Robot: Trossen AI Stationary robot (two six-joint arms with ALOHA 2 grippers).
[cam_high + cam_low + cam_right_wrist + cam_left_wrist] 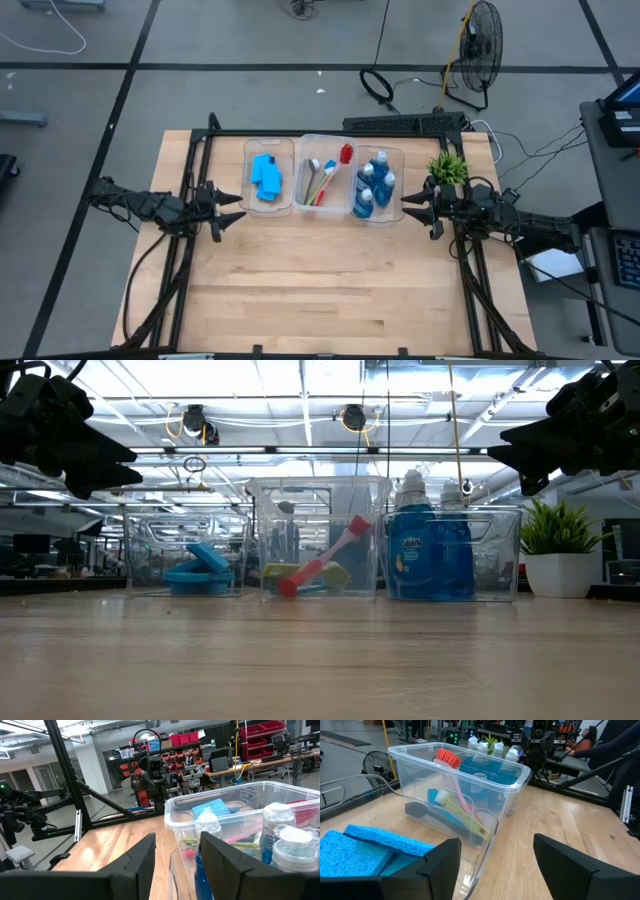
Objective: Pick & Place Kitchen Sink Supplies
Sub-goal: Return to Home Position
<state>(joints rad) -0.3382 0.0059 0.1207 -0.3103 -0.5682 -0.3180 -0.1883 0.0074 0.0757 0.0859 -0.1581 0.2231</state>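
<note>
- Homing of both arms is judged the step in hand: flat bright-blue rectangular sponges [266,177], long-handled brushes [322,182] and blue-liquid bottles with pale caps [374,187] are seen sorted in three clear plastic bins [325,137].
- Left gripper [232,207] is spread wide and empty, with the sponges just ahead of it.
- Right gripper [407,208] is parted and empty, with the bottles just ahead.
- Each should be drawn straight back, clear of the bin rims.

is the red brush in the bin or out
In: the red brush leans inside the middle bin, head up near its rim.
</note>
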